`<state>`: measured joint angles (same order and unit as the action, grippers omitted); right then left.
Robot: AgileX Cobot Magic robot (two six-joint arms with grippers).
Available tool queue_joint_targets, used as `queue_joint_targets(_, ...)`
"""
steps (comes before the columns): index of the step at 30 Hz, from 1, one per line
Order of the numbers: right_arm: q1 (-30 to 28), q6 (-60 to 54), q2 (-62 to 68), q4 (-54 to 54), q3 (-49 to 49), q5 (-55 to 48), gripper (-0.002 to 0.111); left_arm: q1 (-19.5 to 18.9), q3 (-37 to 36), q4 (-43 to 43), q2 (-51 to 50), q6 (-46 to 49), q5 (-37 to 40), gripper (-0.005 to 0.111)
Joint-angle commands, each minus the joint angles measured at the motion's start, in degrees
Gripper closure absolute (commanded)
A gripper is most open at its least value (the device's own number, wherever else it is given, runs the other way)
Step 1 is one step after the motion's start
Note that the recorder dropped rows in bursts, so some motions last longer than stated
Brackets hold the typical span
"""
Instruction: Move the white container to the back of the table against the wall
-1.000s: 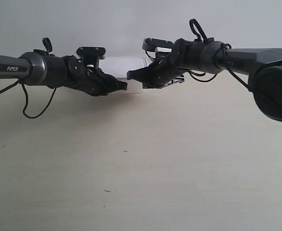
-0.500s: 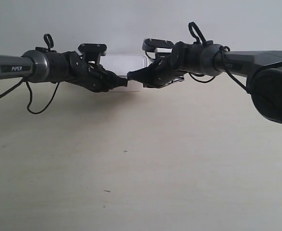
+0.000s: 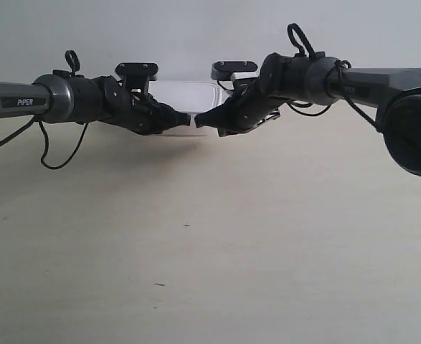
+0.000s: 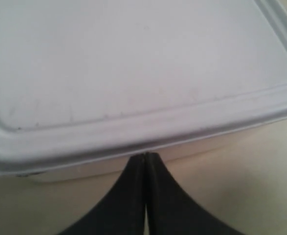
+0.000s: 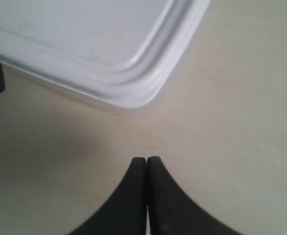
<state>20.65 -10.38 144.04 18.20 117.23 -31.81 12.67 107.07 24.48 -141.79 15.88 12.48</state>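
Note:
The white container (image 3: pixel 185 94) sits at the far edge of the table (image 3: pixel 210 251), close to the wall (image 3: pixel 196 36). Two black grippers meet in front of it, one on the arm at the exterior view's left (image 3: pixel 187 120), one on the arm at the exterior view's right (image 3: pixel 200 120). In the left wrist view the container's lid (image 4: pixel 143 73) fills the frame, and my left gripper (image 4: pixel 144 155) is shut with its tips against the box's side under the lid rim. My right gripper (image 5: pixel 146 159) is shut and empty, a short way off the container's rounded corner (image 5: pixel 133 83).
Loose black cables (image 3: pixel 52 161) hang under the arm at the exterior view's left. The bulky base of the other arm (image 3: pixel 414 122) fills the right edge. Tiny dark specks (image 3: pixel 187 226) mark the table's near part.
Both arms have shifted only slightly and the container has barely moved. The gripper at the exterior view's right has turned slightly.

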Motion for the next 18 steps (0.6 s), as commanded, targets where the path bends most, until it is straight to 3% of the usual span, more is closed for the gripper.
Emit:
queue_joint_targets(1, -0.7, -1.9, -5.9, -1.2, 0.4, -1.3, 0.108, 0.0, 0.4, 1.7, -0.1, -0.3, -1.8, 0.107)
queue_joint_targets(7, -2.3, -3.5, -11.5, -3.9, 0.4, -5.5, 0.108, 0.8, 5.2, 2.8, -2.8, -0.3, -0.8, 0.107)
queue_joint_targets(18, -3.1, -3.4, -12.0, -4.1, 0.4, -7.8, 0.108, 0.8, 5.7, 3.4, -3.9, 1.5, -1.9, 0.107)
